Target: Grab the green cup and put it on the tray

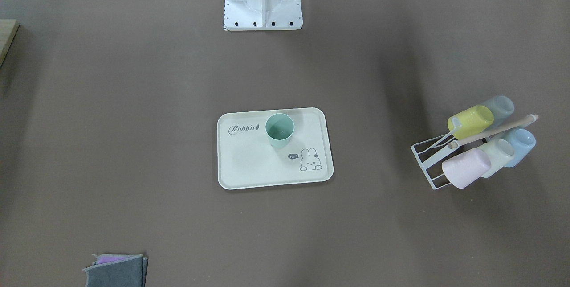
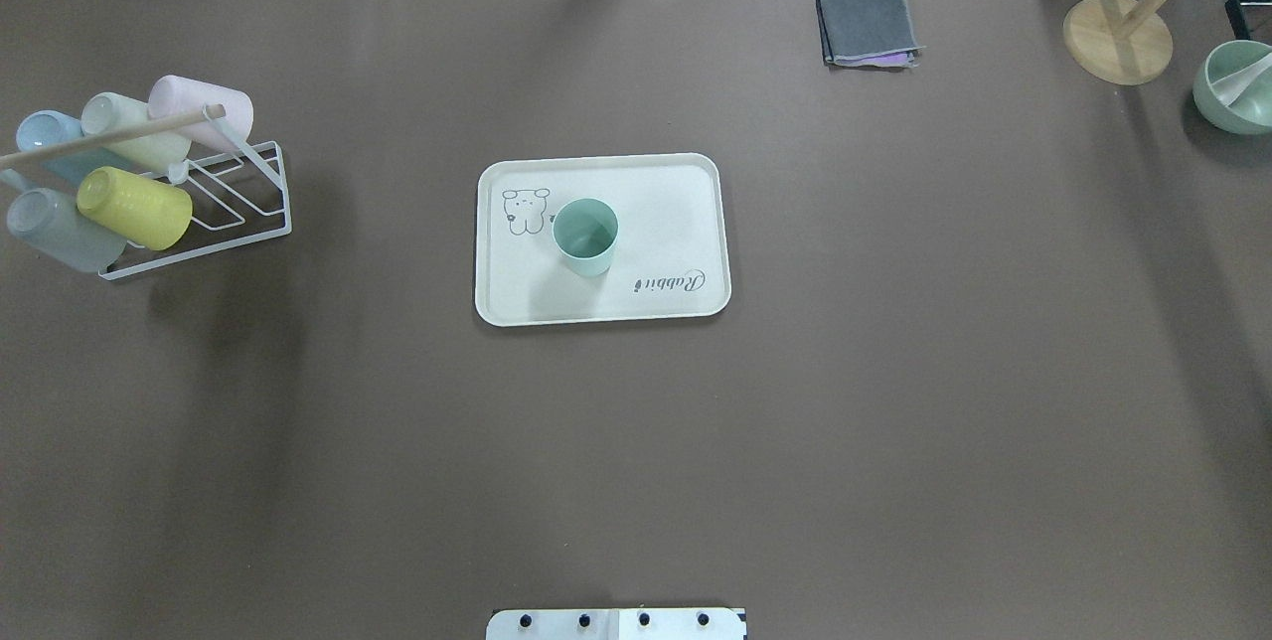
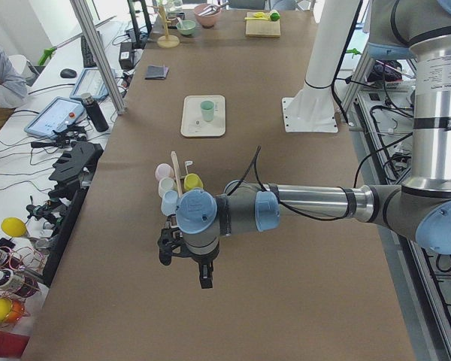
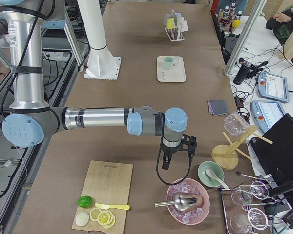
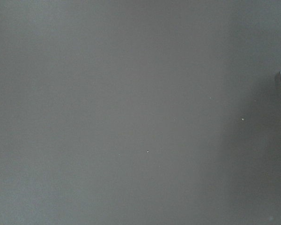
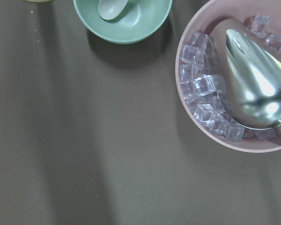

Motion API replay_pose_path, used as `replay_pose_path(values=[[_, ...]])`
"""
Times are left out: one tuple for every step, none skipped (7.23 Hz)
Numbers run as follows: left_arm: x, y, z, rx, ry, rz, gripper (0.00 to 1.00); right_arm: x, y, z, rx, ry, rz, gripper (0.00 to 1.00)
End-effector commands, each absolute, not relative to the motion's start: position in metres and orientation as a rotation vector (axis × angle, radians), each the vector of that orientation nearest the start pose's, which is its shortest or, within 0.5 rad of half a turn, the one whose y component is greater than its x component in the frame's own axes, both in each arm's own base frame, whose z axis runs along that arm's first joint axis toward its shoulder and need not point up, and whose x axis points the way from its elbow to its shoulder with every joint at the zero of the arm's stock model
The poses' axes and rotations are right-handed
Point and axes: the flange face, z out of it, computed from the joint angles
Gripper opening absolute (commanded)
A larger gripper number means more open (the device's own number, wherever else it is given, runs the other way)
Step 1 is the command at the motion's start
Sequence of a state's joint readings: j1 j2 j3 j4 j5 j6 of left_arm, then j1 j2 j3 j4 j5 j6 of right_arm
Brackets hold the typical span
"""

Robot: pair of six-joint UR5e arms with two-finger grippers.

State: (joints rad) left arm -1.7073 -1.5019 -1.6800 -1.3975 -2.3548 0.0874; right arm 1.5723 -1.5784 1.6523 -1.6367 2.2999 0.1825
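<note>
Jaws of the left gripper (image 3: 186, 263) and right gripper (image 4: 178, 153) show only from the side, so their opening cannot be told. The green cup (image 1: 279, 130) stands upright on the tray (image 1: 249, 166).

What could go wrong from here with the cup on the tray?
The cup stands upright and loose on the tray, so a bump could tip it. The left gripper hangs near the cup rack, and the right gripper above the table beside the ice bowl; a low sweep might hit either.
</note>
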Motion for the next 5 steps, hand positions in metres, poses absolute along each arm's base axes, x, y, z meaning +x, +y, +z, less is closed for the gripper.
replay_pose_path(values=[[-0.1244,-0.4380,0.6569,-0.043,0.793,-0.103,0.98,0.0676,-0.4838,0.6358,-0.066,-0.728,0.176,1.00],[-0.1239,-0.4380,0.6578,-0.046,0.791,-0.102,0.98,0.0676,-0.4838,0.6358,-0.066,-0.728,0.176,1.00],[-0.1241,-0.4346,0.6575,-0.045,0.791,-0.103,0.98,0.0676,-0.4838,0.6358,-0.066,-0.728,0.174,1.00],[-0.1230,-0.4319,0.6601,-0.050,0.792,-0.103,0.98,0.0676,-0.4838,0.6358,-0.066,-0.728,0.174,1.00],[-0.1237,-0.4316,0.6609,-0.051,0.792,-0.106,0.98,0.0676,-0.4838,0.6358,-0.066,-0.728,0.174,1.00]])
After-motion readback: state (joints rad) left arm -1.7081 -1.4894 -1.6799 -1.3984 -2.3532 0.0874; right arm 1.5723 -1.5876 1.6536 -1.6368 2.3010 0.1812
